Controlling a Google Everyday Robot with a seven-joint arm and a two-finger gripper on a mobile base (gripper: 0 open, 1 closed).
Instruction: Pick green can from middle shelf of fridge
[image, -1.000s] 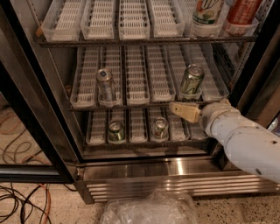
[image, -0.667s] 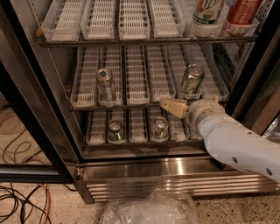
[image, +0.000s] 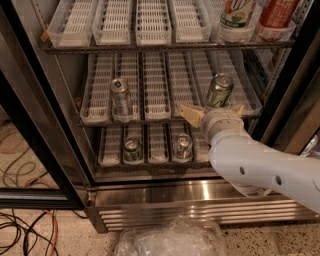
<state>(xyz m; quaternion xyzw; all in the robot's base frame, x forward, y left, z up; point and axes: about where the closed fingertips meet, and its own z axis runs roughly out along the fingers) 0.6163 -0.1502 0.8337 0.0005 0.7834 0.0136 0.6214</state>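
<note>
The gripper (image: 212, 109) hangs at the front edge of the middle shelf (image: 155, 85) with its fingers (image: 190, 114) spread wide. It sits just below the green can (image: 219, 91), which stands upright in a right-hand lane near that edge. A silver can (image: 120, 96) stands in a left lane, bare lanes between them.

So my gripper (image: 214, 112) is parked at the front edge of the middle shelf (image: 155, 90) in the fridge (image: 150, 195), green can (image: 219, 90) just behind it. A second can (image: 120, 96) stands well to the left on the same shelf, with two lower cans (image: 132, 150) on the bottom rack (image: 157, 142) underneath.
</note>
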